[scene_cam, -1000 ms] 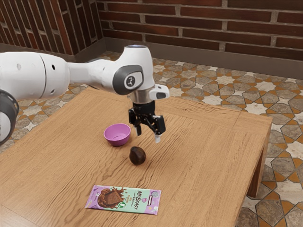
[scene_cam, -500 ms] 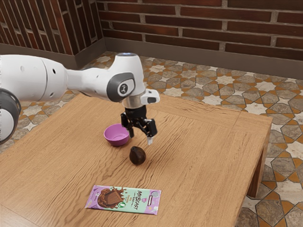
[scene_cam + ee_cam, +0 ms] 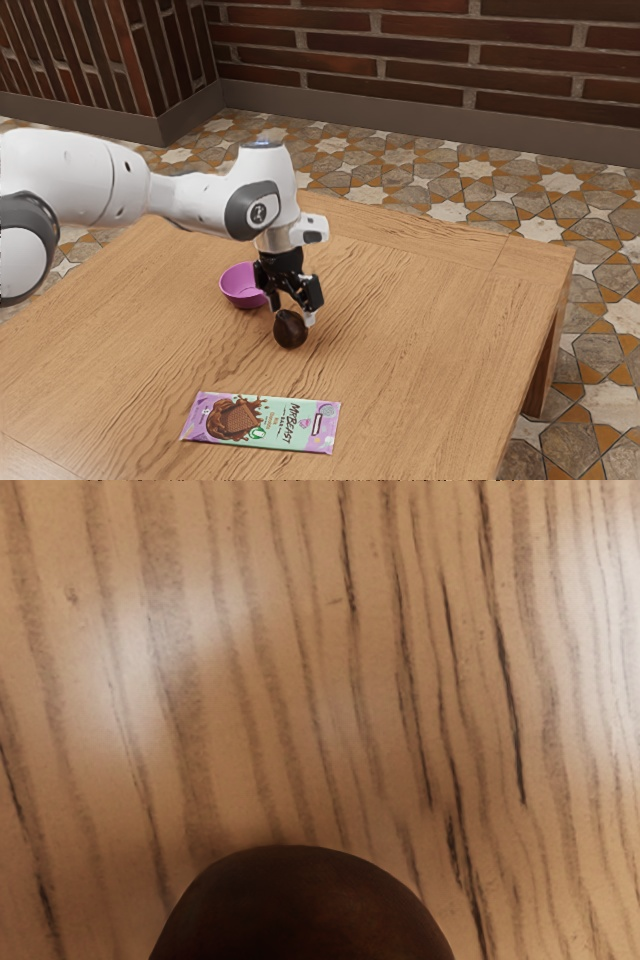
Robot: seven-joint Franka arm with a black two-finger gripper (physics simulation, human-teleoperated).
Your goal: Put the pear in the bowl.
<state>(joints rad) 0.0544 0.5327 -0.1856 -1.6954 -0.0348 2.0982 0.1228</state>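
The dark brown, smooth-skinned pear [image 3: 290, 332] sat on the tabletop of light, streaky-grained wood [image 3: 430, 330], outside the bowl and just under the black two-finger claw [image 3: 292, 314]. The claw was released, its fingers parted around the upper part of the pear; whether either one touched the skin I couldn't tell. In the wrist view the pear's rounded outline bulged close beneath the claw, against the wood grain.

The round, pinkish-purple bowl [image 3: 237, 291] stood upright near the pear, toward the exterior view's left and farther from that camera. Part of it was hidden behind the claw; what I could see of its inside was bare purple.

The pear's narrower end pointed away from the exterior camera and a little to the exterior view's left, with the fuller end toward the camera. Its long axis ran along that slant, though I couldn't tell how steeply it tilted.

Nearer the exterior camera, well apart from the bowl, a purple and mint-green wrapped chocolate bar [image 3: 262, 423] lay flat.
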